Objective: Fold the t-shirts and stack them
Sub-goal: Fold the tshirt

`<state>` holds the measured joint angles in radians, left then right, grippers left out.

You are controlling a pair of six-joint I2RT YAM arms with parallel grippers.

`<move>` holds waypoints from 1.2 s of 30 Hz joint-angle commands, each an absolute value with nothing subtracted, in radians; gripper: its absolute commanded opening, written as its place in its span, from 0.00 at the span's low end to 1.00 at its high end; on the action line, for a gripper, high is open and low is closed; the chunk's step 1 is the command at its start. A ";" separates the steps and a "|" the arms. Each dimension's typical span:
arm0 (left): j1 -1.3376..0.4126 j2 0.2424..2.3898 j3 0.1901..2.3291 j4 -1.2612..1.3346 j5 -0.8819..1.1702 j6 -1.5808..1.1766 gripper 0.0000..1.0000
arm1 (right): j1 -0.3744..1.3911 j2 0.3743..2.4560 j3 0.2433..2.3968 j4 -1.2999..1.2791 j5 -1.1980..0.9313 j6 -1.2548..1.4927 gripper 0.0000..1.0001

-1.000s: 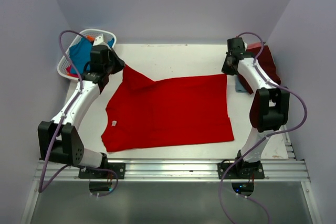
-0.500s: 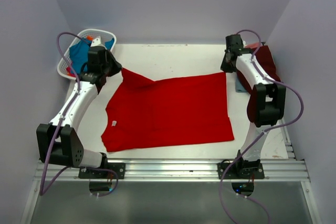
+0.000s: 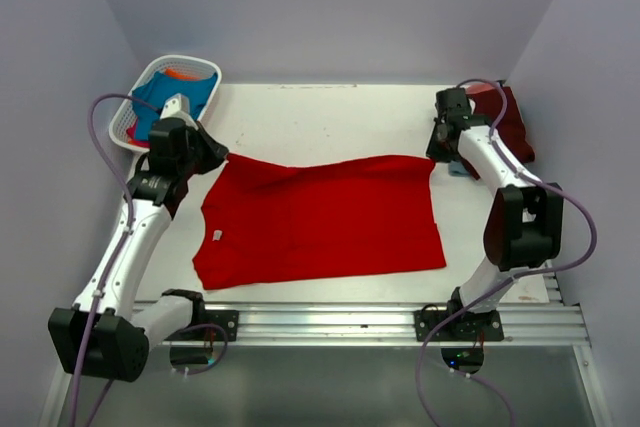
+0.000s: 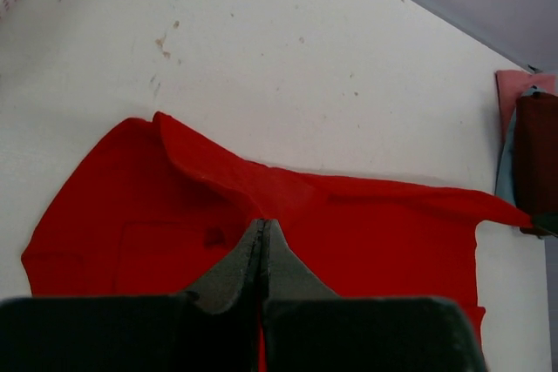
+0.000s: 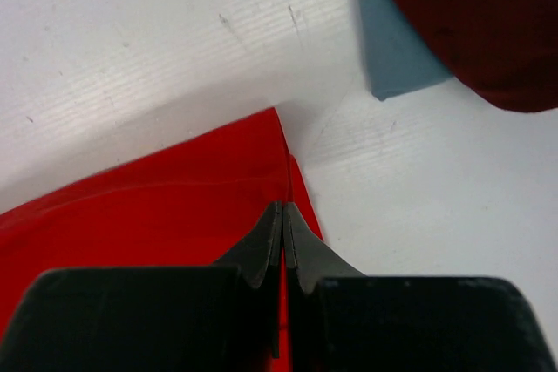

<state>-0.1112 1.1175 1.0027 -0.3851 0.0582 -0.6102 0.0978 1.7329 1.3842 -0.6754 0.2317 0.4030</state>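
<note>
The large bright red t-shirt [image 3: 320, 222] lies spread in the middle of the white table [image 3: 330, 117]. Its far edge is lifted at both corners. My left gripper [image 3: 217, 155] is shut on the far left corner, and in the left wrist view the gripper [image 4: 263, 222] pinches a raised ridge of the red t-shirt [image 4: 375, 233]. At the far right corner my right gripper [image 3: 437, 153] is shut on the cloth; in the right wrist view the gripper [image 5: 283, 206] holds the red t-shirt [image 5: 166, 206] by its edge.
A white lattice basket [image 3: 140, 85] at the back left holds a teal t-shirt [image 3: 152, 107] and an orange one [image 3: 186, 75]. At the back right a dark maroon t-shirt [image 3: 508, 117] lies on a pale blue one [image 3: 459, 167], close beside my right gripper.
Both grippers have drawn the red t-shirt's far edge toward the near side. The left gripper has come away from the basket, and the shirt's far left corner has moved with it.
</note>
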 commanded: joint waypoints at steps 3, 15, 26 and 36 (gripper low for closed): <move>-0.106 0.962 0.914 -0.497 0.120 -0.653 0.00 | 0.095 1.600 1.289 -0.666 0.215 0.417 0.00; -0.106 0.726 0.793 -0.687 0.143 -0.739 0.00 | 0.110 1.540 1.170 -0.670 0.196 0.423 0.00; -0.106 0.658 0.677 -0.716 0.136 -0.765 0.00 | 0.117 1.566 1.123 -0.647 0.207 0.430 0.00; -0.106 0.624 0.631 -0.750 0.112 -0.767 0.00 | 0.127 1.562 1.075 -0.652 0.218 0.442 0.00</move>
<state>-0.1112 0.6361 0.6411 -0.7372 0.1177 -0.7521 0.1162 1.5822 1.0950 -0.6647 0.2108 0.4278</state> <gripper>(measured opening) 0.004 0.009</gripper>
